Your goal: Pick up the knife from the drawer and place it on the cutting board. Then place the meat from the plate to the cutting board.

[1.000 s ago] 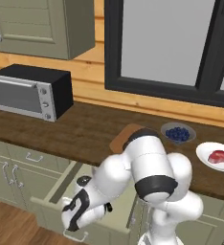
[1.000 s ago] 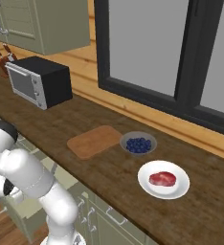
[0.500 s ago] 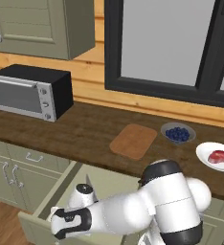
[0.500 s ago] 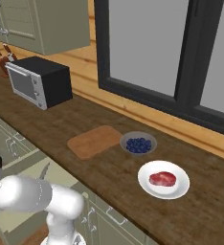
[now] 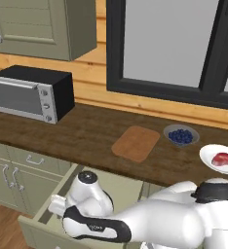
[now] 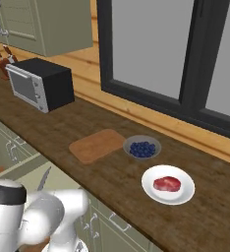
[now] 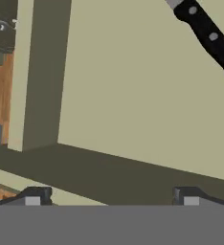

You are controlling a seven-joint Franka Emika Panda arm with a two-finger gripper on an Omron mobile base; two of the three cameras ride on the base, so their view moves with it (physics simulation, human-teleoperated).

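- Pincer (image 7: 109, 196): fingers spread wide apart, holding nothing, above the drawer (image 7: 133, 95) floor.
- Knife (image 7: 209, 38): flat in the drawer, at 1 o'clock in the hand view.
- Cutting board (image 5: 136, 143): on the counter (image 5: 62, 136).

Left base view looks from behind-left, forward and down over the counter and the open drawer (image 5: 47, 221). Right base view looks from behind-right, angled along the same counter. Both share cutting board (image 5: 136, 143), plate (image 6: 167, 185), microwave (image 5: 32, 92). Hand view sits close, looking down into the drawer floor, knife (image 7: 207, 34) at its upper right.
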